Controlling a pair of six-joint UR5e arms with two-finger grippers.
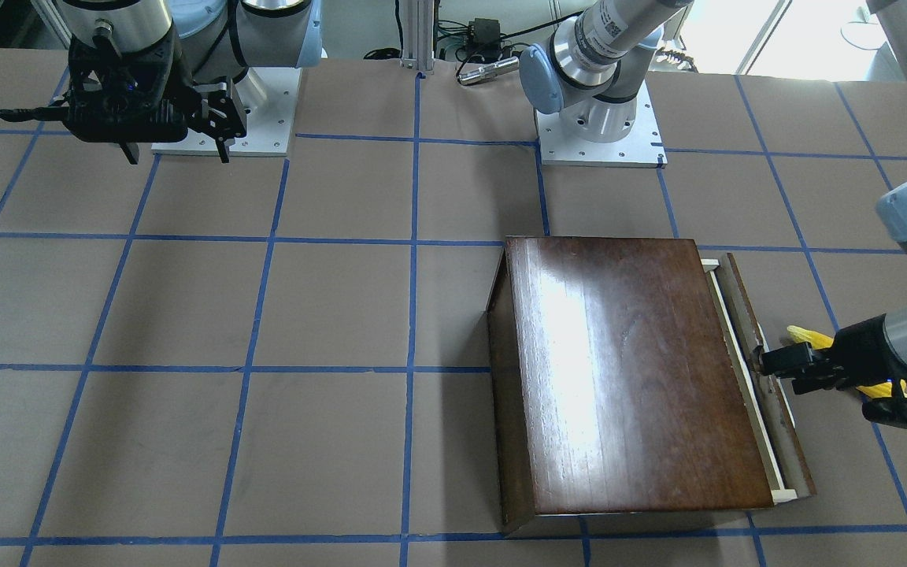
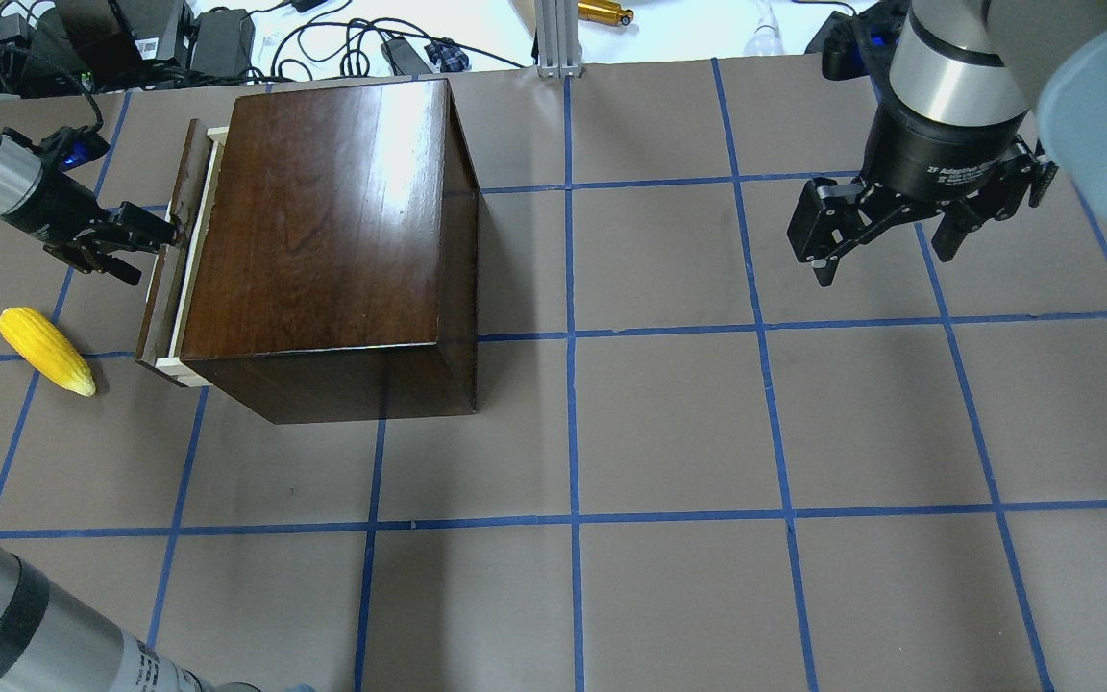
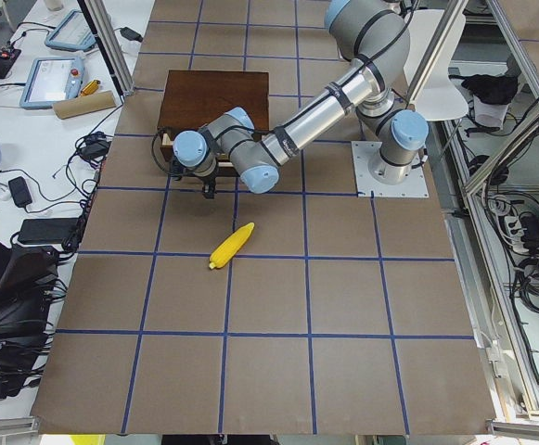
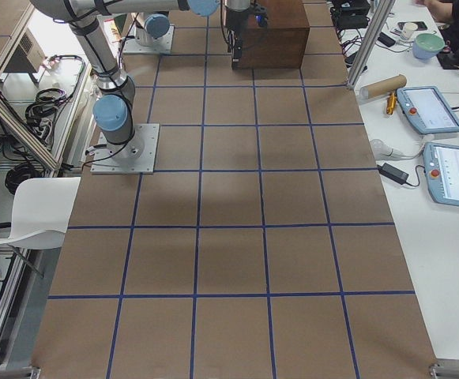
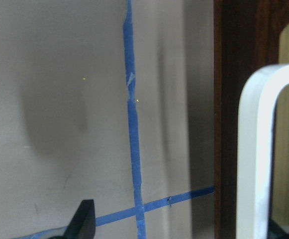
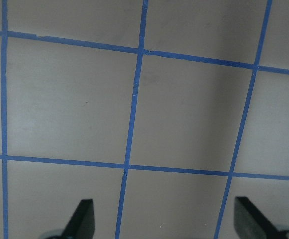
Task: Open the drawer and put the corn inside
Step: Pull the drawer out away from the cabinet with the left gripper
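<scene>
Left pincer (image 2: 152,252) at barely-open drawer's (image 2: 161,300) front edge.

A wide table (image 2: 669,423) covered in a dull brown sheet takes up most of the room, marked into large squares by blue tape (image 2: 570,384). Along one long edge runs a white bench (image 4: 442,237) carrying two blue-framed touchscreen pendants (image 4: 429,109), a cardboard tube (image 4: 383,85) and loose black cables (image 2: 342,38). A white chair (image 4: 31,209) stands off the opposite edge. An aluminium post (image 2: 553,38) rises at the table's edge. In the front-facing view a washed-out bright patch (image 1: 737,31) may be a window. The light is soft and even.
</scene>
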